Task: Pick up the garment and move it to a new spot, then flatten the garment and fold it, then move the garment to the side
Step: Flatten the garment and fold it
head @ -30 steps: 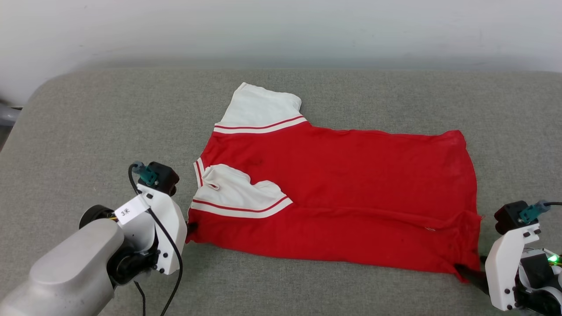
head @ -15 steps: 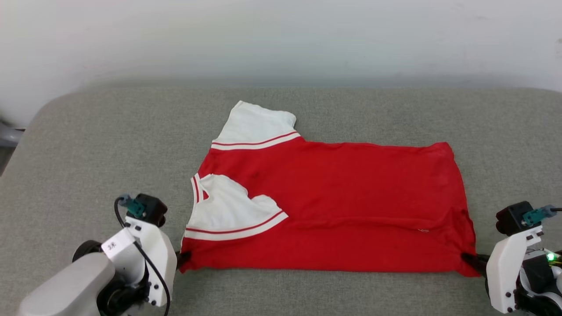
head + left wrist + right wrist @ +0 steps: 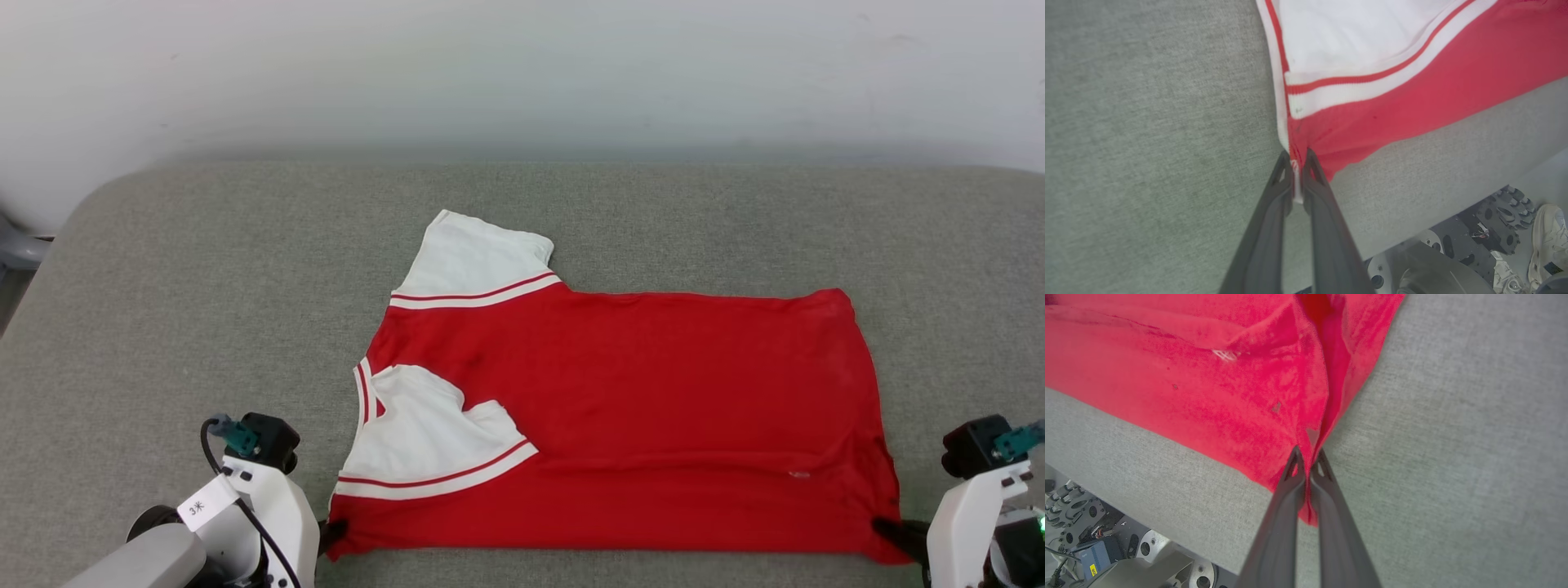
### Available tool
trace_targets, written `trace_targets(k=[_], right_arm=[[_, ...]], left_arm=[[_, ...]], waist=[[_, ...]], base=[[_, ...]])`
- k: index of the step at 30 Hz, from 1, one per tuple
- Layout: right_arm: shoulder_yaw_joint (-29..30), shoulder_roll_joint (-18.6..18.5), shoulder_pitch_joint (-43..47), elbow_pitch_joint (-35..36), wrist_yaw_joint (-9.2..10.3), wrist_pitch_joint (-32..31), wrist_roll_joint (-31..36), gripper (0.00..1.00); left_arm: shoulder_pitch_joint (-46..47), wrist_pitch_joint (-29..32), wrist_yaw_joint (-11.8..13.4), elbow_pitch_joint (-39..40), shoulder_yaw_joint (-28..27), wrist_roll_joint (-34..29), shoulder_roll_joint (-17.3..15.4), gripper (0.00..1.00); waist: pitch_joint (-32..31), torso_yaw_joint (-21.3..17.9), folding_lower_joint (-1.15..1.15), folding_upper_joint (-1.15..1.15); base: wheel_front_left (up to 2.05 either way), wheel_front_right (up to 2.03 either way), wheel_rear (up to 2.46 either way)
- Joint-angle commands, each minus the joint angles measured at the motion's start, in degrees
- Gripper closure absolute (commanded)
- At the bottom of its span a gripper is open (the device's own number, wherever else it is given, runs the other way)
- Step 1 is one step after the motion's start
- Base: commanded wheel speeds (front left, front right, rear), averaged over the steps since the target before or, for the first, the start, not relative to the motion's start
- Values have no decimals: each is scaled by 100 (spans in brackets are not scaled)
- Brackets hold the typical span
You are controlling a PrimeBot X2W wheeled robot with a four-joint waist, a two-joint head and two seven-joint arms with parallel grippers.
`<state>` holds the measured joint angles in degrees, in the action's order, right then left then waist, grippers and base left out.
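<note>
Shirt (image 3: 620, 408) lies partly folded on the grey tabletop (image 3: 204, 286) in the head view, sleeves to the left and hem to the right. The left gripper (image 3: 333, 535) is at its near-left corner and the right gripper (image 3: 886, 531) at its near-right corner. Left wrist view: the gripper pinches the shoulder corner by the striped trim. Right wrist view: the gripper, pressed together, pinches the hem corner.

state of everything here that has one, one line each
garment, partly folded on grey tabletop
far sleeve, laid out flat
near sleeve, folded over the red body
left end effector, shut on garment's near corner
right end effector, shut on garment's hem corner
</note>
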<state>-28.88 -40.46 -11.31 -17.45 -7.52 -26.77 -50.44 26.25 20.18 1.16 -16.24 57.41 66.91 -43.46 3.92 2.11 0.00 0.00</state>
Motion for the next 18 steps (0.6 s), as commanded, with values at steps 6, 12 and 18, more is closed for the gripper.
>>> trace_targets(k=[6, 12, 18], right_arm=[[102, 234, 222, -240, 7, 127, 124, 100], [323, 321, 291, -188, 6, 669, 357, 0], [1014, 543, 396, 210, 6, 1792, 949, 0]], left_arm=[[-141, -24, 9, -228, 51, 24, 38, 100], [-67, -298, 96, -184, -70, -60, -25, 0], [244, -861, 259, 172, -438, -269, -263, 0]], waist=[[58, -8, 0, 0], [-105, -19, 0, 0], [-273, -86, 0, 0]], base=[[0, 0, 0], [0, 0, 0], [0, 0, 0]])
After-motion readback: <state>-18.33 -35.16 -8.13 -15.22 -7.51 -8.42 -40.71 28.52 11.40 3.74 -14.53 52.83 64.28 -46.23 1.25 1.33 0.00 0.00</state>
